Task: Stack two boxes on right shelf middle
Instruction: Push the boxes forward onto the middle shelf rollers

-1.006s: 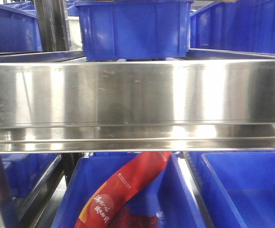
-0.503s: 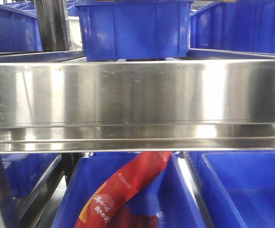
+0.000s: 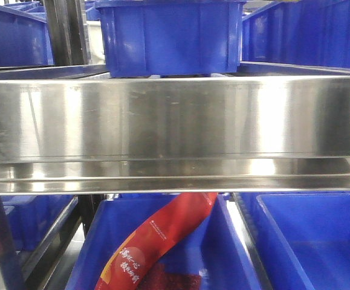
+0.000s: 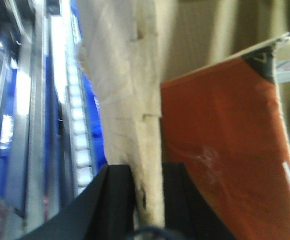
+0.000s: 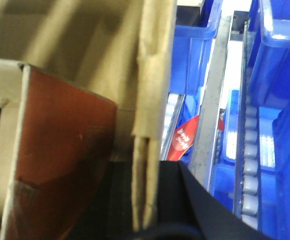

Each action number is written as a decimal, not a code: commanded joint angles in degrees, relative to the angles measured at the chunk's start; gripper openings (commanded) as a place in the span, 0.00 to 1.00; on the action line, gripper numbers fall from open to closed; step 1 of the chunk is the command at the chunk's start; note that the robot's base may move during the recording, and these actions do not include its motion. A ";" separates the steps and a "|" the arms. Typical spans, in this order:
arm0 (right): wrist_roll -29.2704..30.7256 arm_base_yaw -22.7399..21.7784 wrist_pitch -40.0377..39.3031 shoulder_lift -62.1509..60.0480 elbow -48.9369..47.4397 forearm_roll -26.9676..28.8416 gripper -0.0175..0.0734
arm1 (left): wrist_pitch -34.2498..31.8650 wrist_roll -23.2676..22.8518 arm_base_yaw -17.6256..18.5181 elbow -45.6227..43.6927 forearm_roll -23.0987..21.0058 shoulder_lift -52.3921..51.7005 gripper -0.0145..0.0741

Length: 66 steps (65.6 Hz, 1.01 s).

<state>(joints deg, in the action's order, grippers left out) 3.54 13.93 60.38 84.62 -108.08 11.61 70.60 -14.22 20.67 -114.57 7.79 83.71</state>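
Your left gripper point(image 4: 147, 200) is pinching a tan cardboard box wall point(image 4: 129, 100) between its closed black fingers point(image 4: 115, 200), with an orange-red panel point(image 4: 225, 160) lying inside. Your right gripper point(image 5: 145, 200) is clamping the box's other wall point(image 5: 152, 75) likewise. The steel shelf lip point(image 3: 175, 121) is filling your front view, blue bins point(image 3: 168, 36) sitting above and below; a red packet point(image 3: 162, 235) is lying in one lower bin.

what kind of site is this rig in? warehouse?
Likely a warehouse or stockroom picking area. Blue plastic bins sit in rows on a stainless-steel rack shelf, roller tracks run beside the bins, and both arms grip a cardboard carton wall between their fingers.
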 commanded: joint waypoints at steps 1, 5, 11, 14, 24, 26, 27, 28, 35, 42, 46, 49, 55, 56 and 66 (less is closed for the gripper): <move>0.35 -0.60 1.57 1.33 -0.46 -2.01 0.02 | -0.64 0.09 -0.28 -0.74 3.15 1.79 0.04; 0.35 -0.60 4.52 2.96 -0.46 -2.01 0.02 | -0.64 0.40 -0.28 -0.74 4.81 4.36 0.04; 0.35 -0.60 7.83 5.33 -0.46 -2.01 0.02 | -0.64 0.50 -0.28 -0.74 7.66 7.85 0.04; 0.35 -0.60 9.10 6.36 -0.46 -1.89 0.02 | -0.64 0.50 -0.28 -0.74 8.62 9.58 0.04; 0.35 -0.60 9.58 9.39 -0.46 -1.79 0.02 | -0.64 0.50 -0.38 -0.74 8.98 13.16 0.04; 0.21 -0.60 9.58 9.83 -0.46 -1.79 0.03 | -0.64 0.50 -0.38 -0.74 8.62 13.41 0.04; 0.20 -0.60 9.58 9.99 -0.46 -1.79 0.03 | -0.64 0.50 -0.38 -0.74 8.46 13.55 0.05; -0.01 -0.60 9.58 10.11 -0.46 -1.79 0.03 | -0.64 0.50 -0.38 -0.74 8.21 13.57 0.05; -0.02 -0.60 9.58 10.23 -0.46 -1.79 0.15 | -0.64 0.75 -0.38 -0.74 7.16 13.67 0.18; -0.17 -0.60 9.58 10.11 -0.46 -1.79 0.40 | -0.64 0.75 -0.38 -0.74 7.27 13.56 0.44; -0.42 -0.60 9.58 10.11 -0.46 -1.79 0.58 | -0.64 0.75 -0.38 -0.74 7.86 13.56 0.64; -0.73 -0.60 9.58 9.98 -0.46 -1.79 0.72 | -0.64 0.75 -0.38 -0.74 7.96 13.56 0.83; -1.11 -0.60 9.58 9.48 -0.46 -1.79 0.82 | -0.64 0.75 -0.38 -0.74 8.06 13.18 0.81; -1.11 -0.60 9.58 9.32 -0.46 -1.79 0.82 | -0.64 0.75 -0.38 -0.74 8.06 13.02 0.80; -1.11 -0.60 8.11 6.52 -0.46 -1.79 0.77 | -0.64 0.75 -0.38 -0.74 8.06 10.78 0.72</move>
<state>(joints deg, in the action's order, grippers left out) 2.32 13.57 69.45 93.82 -108.13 10.30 70.43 -13.59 20.56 -114.71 15.52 96.72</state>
